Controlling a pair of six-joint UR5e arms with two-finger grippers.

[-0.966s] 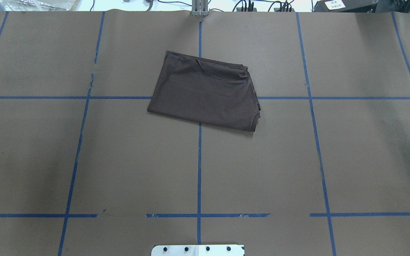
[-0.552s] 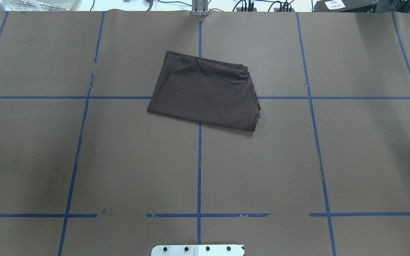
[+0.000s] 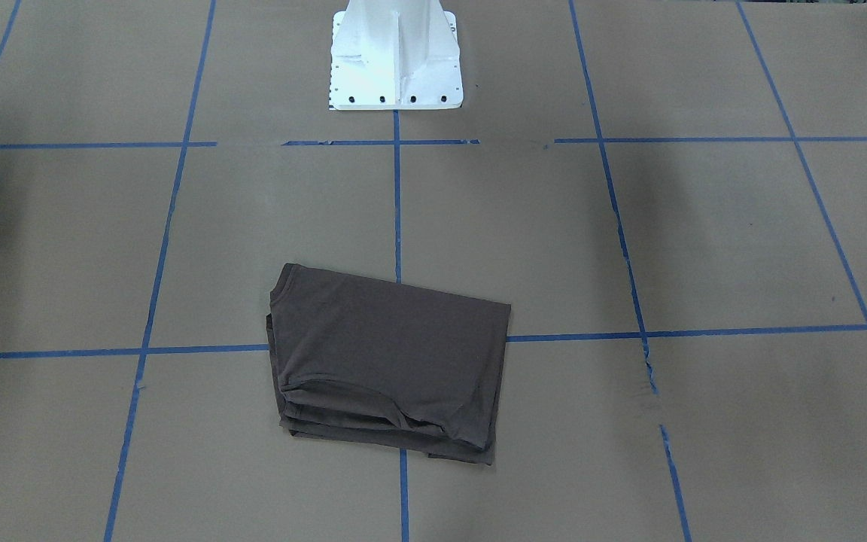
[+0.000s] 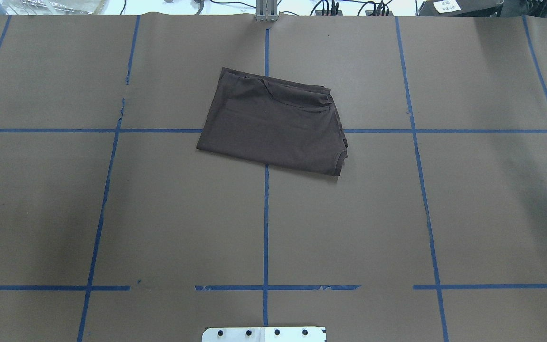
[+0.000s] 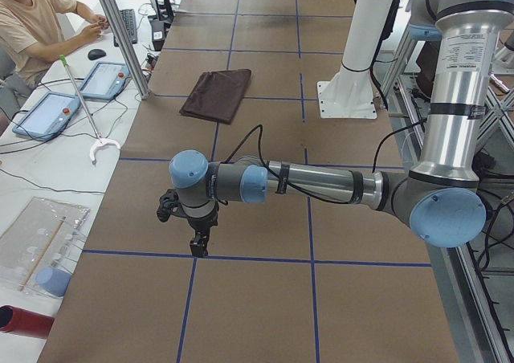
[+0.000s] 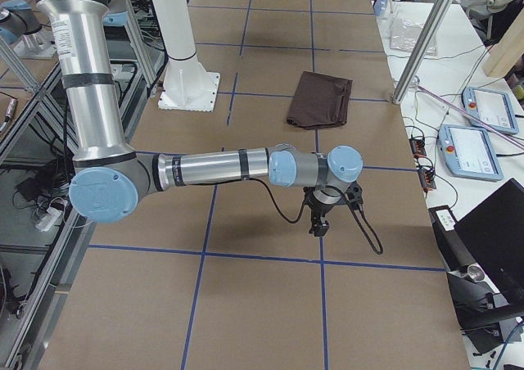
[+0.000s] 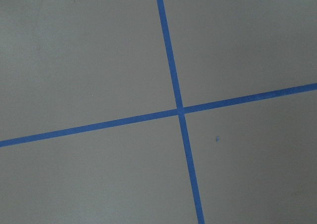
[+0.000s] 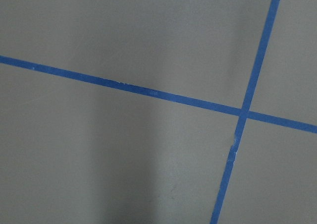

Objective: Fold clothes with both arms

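The dark brown T-shirt lies folded into a compact rectangle on the brown paper table, at the far middle in the overhead view. It also shows in the front-facing view, the left view and the right view. My left gripper hangs low over the table's left end, far from the shirt. My right gripper hangs low over the table's right end, also far from it. I cannot tell whether either is open or shut. Both wrist views show only paper and blue tape.
The white base block stands at the table's near middle edge. Blue tape lines grid the brown paper. An operator sits beside the table with control tablets and a metal post.
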